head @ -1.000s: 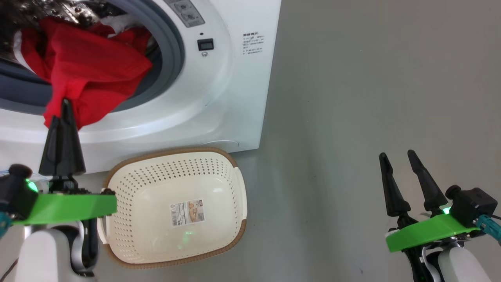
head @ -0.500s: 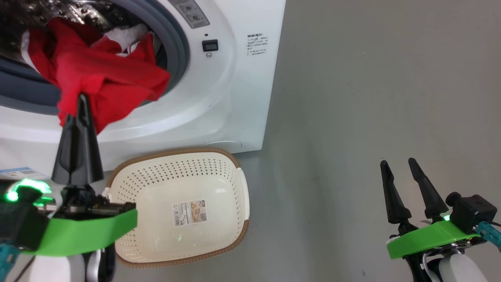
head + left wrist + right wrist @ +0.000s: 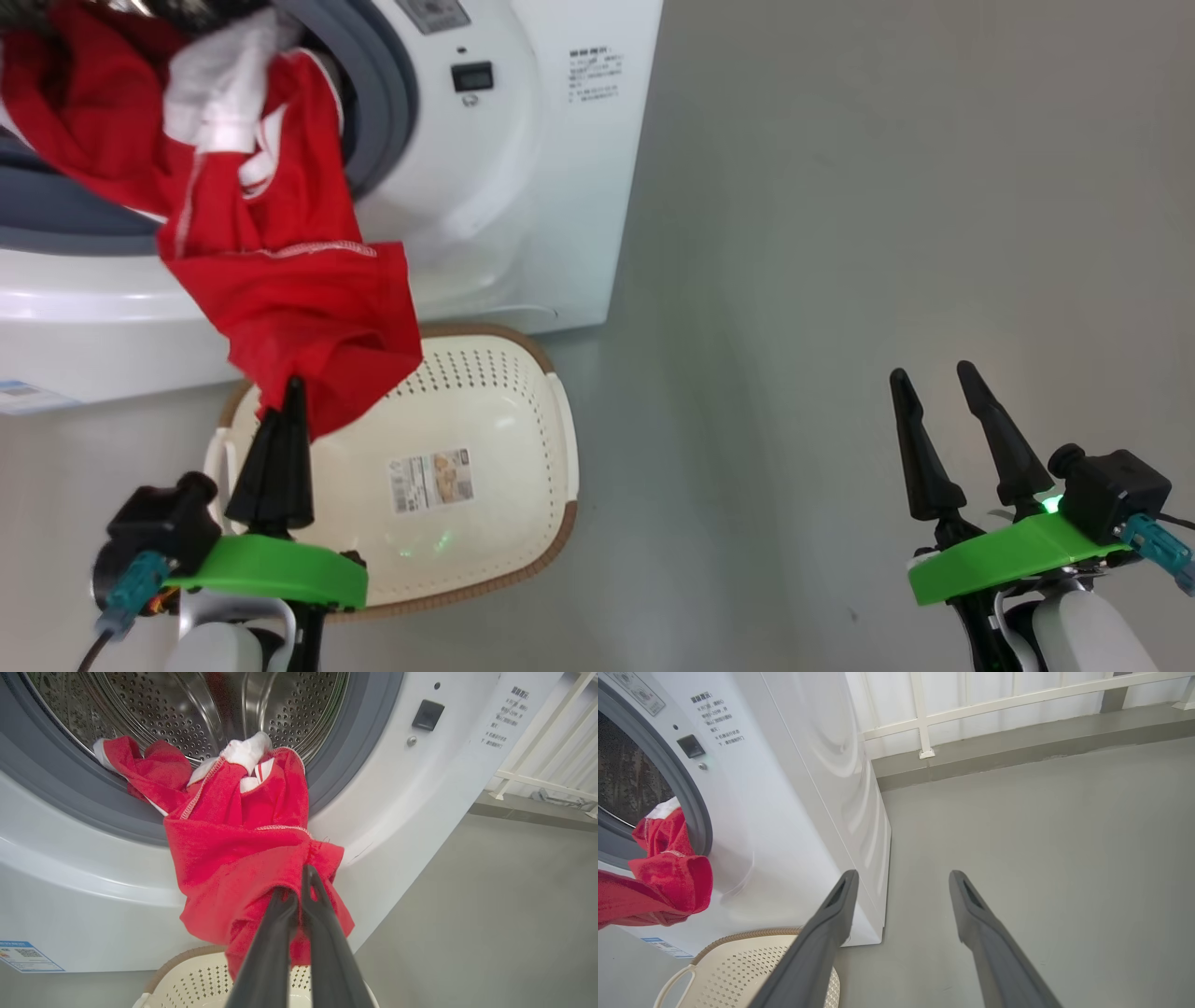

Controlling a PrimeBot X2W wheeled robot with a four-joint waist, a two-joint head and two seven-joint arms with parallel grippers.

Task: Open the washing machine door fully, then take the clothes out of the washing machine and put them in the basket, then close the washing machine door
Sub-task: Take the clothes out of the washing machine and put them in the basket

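Observation:
The red clothes [image 3: 280, 280] with white trim trail out of the washing machine [image 3: 523, 187], over its grey rubber ring [image 3: 56, 798], and hang above the cream basket [image 3: 504, 373]. My left gripper [image 3: 294, 383] is shut on the lower end of the clothes [image 3: 233, 858], just over the basket's near left part. The rest of the fabric still lies in the steel drum [image 3: 210, 700]. My right gripper [image 3: 931, 371] stands open over the floor, far right of the basket, with nothing between its fingers. The washing machine door is out of view.
The basket [image 3: 738, 970] stands on the floor right against the machine's front. A blue label [image 3: 23, 397] sits low on the machine. Bare grey floor [image 3: 840, 233] stretches to the right. A white railing [image 3: 924, 718] runs behind the machine.
My left gripper has drawn back and down from the drum opening to above the basket, pulling the red clothes out over the ring. The head view shifted a little. The right gripper stayed put.

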